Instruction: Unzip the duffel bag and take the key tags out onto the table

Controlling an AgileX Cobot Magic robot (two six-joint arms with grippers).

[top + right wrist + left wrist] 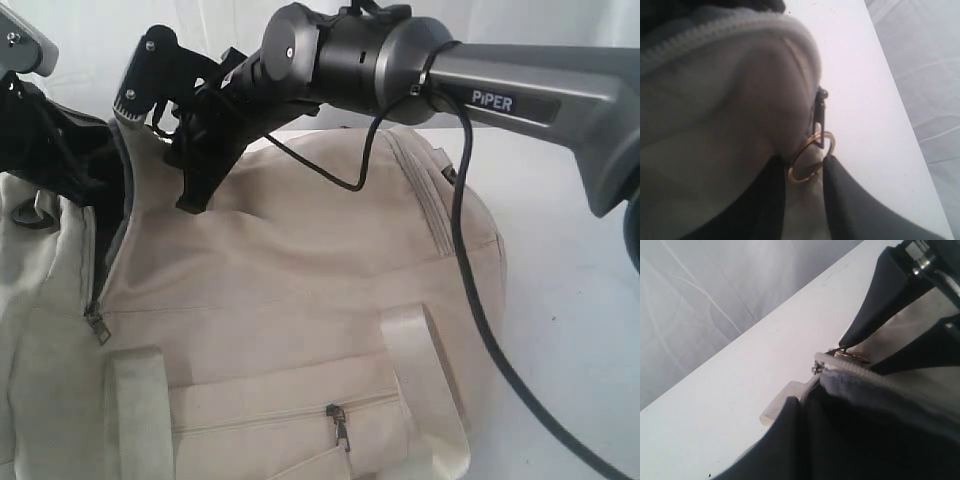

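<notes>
Zipper step: duffel bag point(300, 280) on table point(570, 300), key tags unseen.
Right gripper point(802, 162) closes on zipper ring point(810, 157); next we pull steadily along the teeth, keeping fabric taut. Left gripper point(805, 410) state: nearly shut, gripping the bag fabric.

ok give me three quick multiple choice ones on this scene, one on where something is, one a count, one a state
1. Where is the ring pull?
A) between the right gripper fingers
B) lying on the table
C) on the front pocket

2. How many pale straps run down the duffel bag front in the exterior view?
A) one
B) two
C) four

3. The key tags are:
A) out on the table
B) held by the left gripper
C) not in view

Answers:
1. A, since the right wrist view shows a dark finger on each side of the ring.
2. B, since two bands run down the front.
3. C, since none of the three views shows them.
</notes>
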